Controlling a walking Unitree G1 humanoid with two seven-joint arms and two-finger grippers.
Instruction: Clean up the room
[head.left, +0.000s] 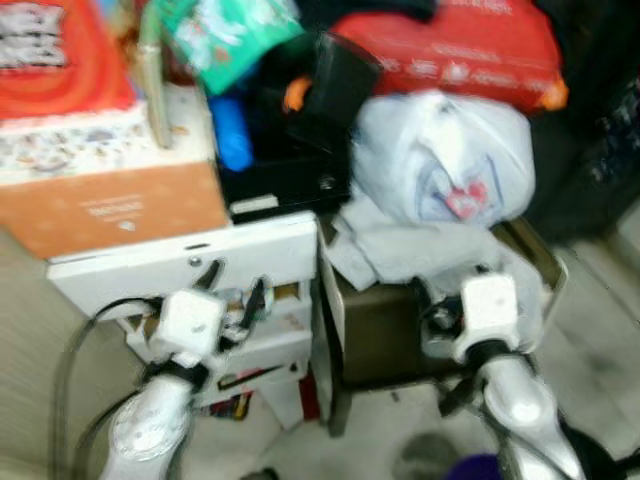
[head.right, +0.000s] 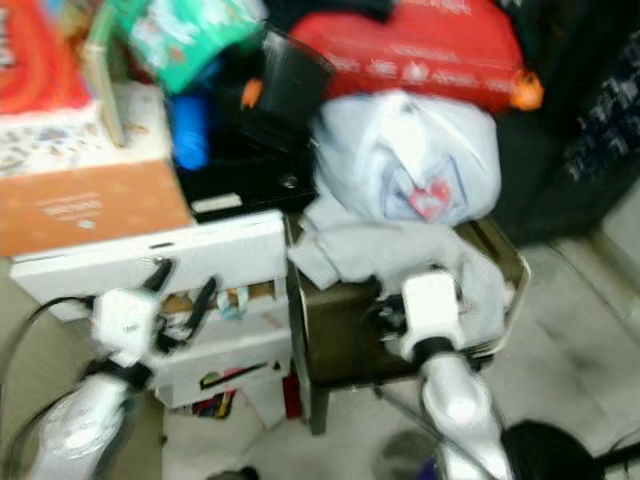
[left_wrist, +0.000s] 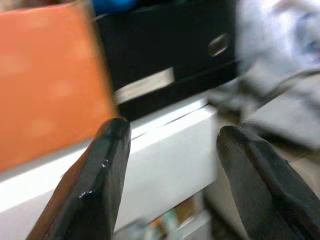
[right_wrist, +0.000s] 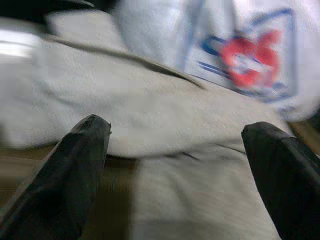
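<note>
On the far left, an orange box (head.left: 110, 205) sits on top of a white drawer unit (head.left: 190, 262), with a red and white box (head.left: 55, 60) stacked on it. The left tool (left_wrist: 170, 165) is held up near the front of the white drawer unit, and its two black fingers (left_wrist: 97, 185) are spread apart with nothing between them. Just right of the orange box is a black box (head.left: 290, 175) with a blue thing (head.left: 232, 135) behind it and a green pack (head.left: 225, 35) higher up. Right of that, a gray cloth (head.left: 400, 250) lies over a dark brown bin (head.left: 385, 330). A white plastic bag (head.left: 445, 155) with a red and blue mark sits on the cloth. A red bag (head.left: 460, 45) lies far behind it. The right tool (right_wrist: 175, 165) is near the gray cloth, its fingers (right_wrist: 65, 175) wide apart and holding nothing. The pictures are blurry.
</note>
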